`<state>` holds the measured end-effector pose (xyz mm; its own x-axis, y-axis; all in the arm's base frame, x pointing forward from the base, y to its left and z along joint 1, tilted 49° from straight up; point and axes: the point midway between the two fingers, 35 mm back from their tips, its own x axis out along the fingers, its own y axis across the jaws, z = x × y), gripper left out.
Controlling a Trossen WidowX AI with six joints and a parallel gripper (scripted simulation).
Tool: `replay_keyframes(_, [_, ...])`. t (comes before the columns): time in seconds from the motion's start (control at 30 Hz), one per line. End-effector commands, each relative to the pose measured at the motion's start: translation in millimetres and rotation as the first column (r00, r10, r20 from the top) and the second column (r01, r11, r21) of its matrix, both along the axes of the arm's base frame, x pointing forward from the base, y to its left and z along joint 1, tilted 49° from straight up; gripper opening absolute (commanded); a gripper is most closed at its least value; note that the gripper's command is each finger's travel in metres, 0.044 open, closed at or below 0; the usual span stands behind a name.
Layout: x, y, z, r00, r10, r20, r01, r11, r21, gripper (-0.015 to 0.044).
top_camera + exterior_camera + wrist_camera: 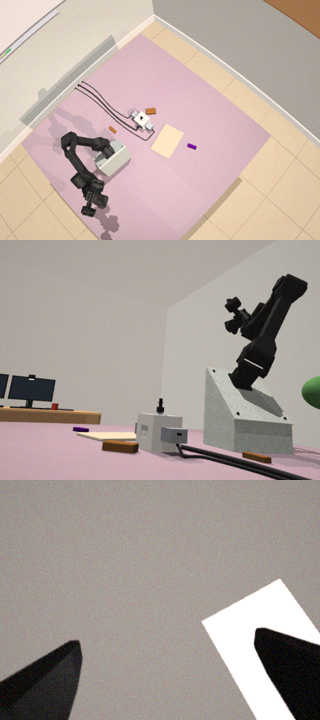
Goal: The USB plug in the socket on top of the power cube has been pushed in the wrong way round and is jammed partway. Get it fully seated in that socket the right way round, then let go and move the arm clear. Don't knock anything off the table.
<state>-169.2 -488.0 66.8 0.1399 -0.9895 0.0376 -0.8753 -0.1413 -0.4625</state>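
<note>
claw (231, 315) spread, empty, raised near tabletop's edge | USB plug (160, 405) upright atop power cube (155, 432), mid-tabletop | advice: descend vertically, avoid cables (108, 108)

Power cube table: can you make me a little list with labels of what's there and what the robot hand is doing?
power cube: white, on pink mat
USB plug: black, sticking up from cube's top
cables: three, black, run toward wall
blocks: two orange, one purple
board: cream, flat, beside cube
end effector: open, holding nothing, raised, far from cube
</note>
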Motion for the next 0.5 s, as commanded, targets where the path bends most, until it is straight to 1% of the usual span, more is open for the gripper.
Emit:
replay_keyframes(0.0, [4.0,-1.5,-0.8,1.0,0.009,0.006,-0.009,1.0,0.007,0.0426])
replay_keyframes(0.03, [16.1,-5.8,-3.3,0.999,0.035,0.023,-0.035,0.999,0.027,0.044])
replay_keyframes(0.13, [82.5,-22.0,-16.0,0.98,0.163,0.116,-0.178,0.975,0.132,0.044])
replay_keyframes(0.2, [110.5,-23.8,-18.8,0.964,0.214,0.157,-0.239,0.957,0.164,0.044])
replay_keyframes(0.33, [183.0,-20.8,-26.6,0.91,0.326,0.256,-0.387,0.889,0.246,0.044])
replay_keyframes(0.47, [254.0,-7.6,-37.4,0.85,0.409,0.33,-0.511,0.793,0.331,0.044])
